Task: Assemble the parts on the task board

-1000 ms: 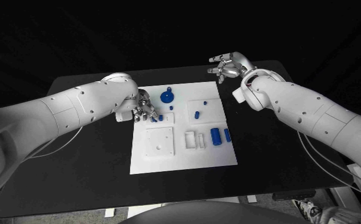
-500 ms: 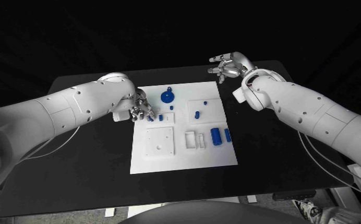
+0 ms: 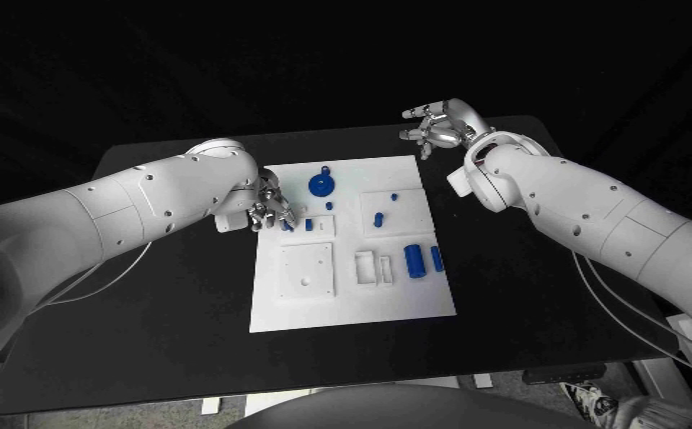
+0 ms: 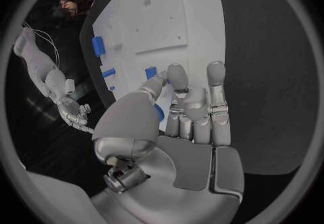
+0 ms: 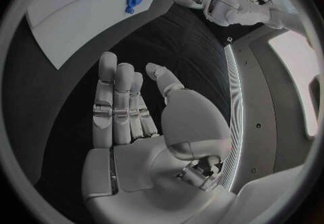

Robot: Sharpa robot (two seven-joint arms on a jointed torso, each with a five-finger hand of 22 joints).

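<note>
The left hand (image 3: 268, 212) is sitting at the task board's (image 3: 346, 304) left edge, having drifted slightly outward over the last second — fingers pinching a small blue part (image 4: 158, 112) just above the board. The right hand (image 3: 440, 131) is hovering beyond the board's far corner over the counter (image 3: 159, 319), fingers loosely curled, holding nothing — insertion is probably next.

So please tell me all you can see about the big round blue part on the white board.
The round blue part looks like a plastic disc with a small knob or tab sticking out at its far edge. It lies flat near the far edge of the white board, towards the left hand. Neither hand touches it; the left hand's fingers rest on smaller blue pieces nearby.
</note>
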